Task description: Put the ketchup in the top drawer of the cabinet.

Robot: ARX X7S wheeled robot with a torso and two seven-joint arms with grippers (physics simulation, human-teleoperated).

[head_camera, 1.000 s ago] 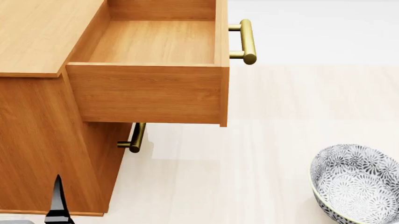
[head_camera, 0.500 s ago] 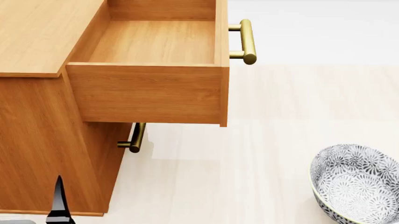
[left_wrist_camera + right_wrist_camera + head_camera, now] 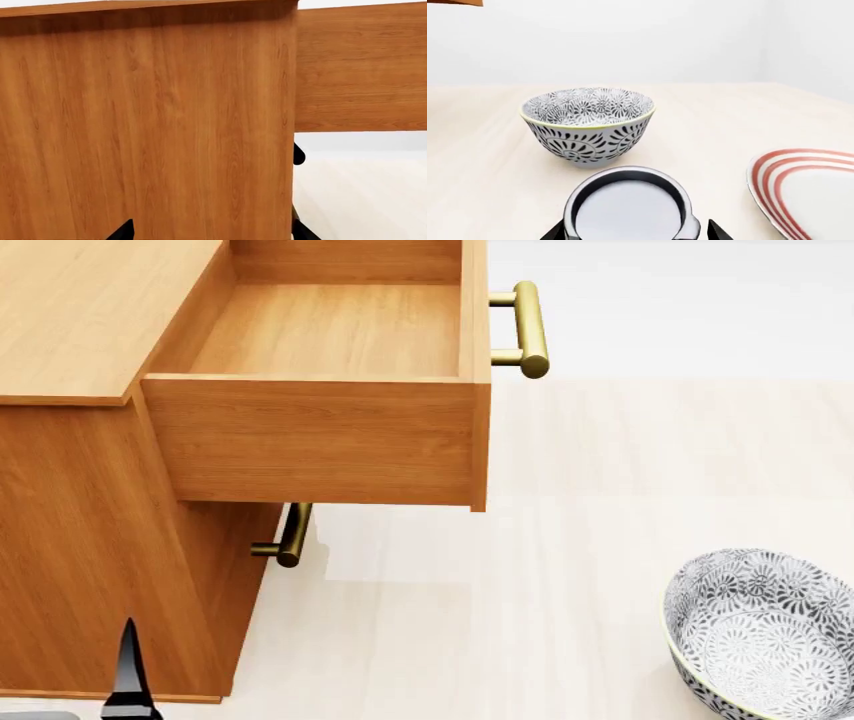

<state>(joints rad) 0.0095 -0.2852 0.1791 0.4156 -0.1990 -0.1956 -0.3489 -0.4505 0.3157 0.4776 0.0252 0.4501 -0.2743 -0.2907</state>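
Right hand straddles the ketchup; only finger tips show either side of its silver lid, so I cannot tell whether I grip it. Left hand looks wide, facing the cabinet. Top drawer is already open and empty; lifting and placing remain. Ketchup stands on the worktop just beside the bowl, its label hidden.
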